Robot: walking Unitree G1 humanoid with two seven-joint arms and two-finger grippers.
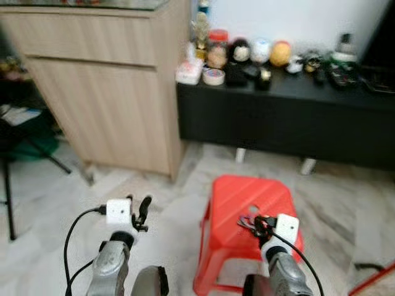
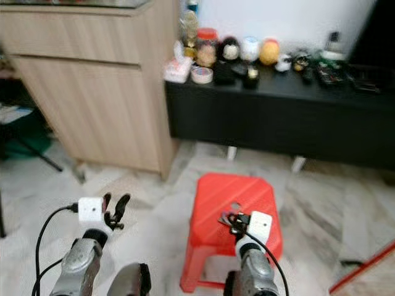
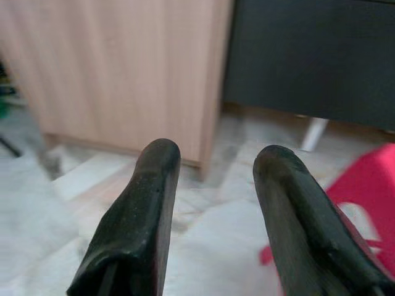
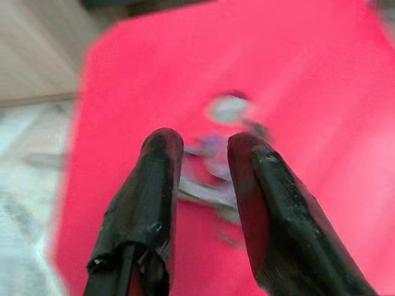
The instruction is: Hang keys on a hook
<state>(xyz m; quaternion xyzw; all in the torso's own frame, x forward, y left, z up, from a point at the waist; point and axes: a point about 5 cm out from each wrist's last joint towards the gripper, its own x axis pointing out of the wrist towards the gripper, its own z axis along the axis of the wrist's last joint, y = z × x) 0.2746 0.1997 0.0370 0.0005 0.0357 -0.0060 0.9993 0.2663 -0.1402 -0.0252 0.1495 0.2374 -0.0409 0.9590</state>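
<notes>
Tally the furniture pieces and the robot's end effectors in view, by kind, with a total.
Red plastic stool: 1
Wooden cabinet: 1
Black low sideboard: 1
End effectors: 2, left end effector and right end effector
Total: 5

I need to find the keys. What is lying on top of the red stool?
The keys lie on the red stool beside its center hole, under the right gripper, whose open jaws partly cover them. No hook is visible.
</notes>
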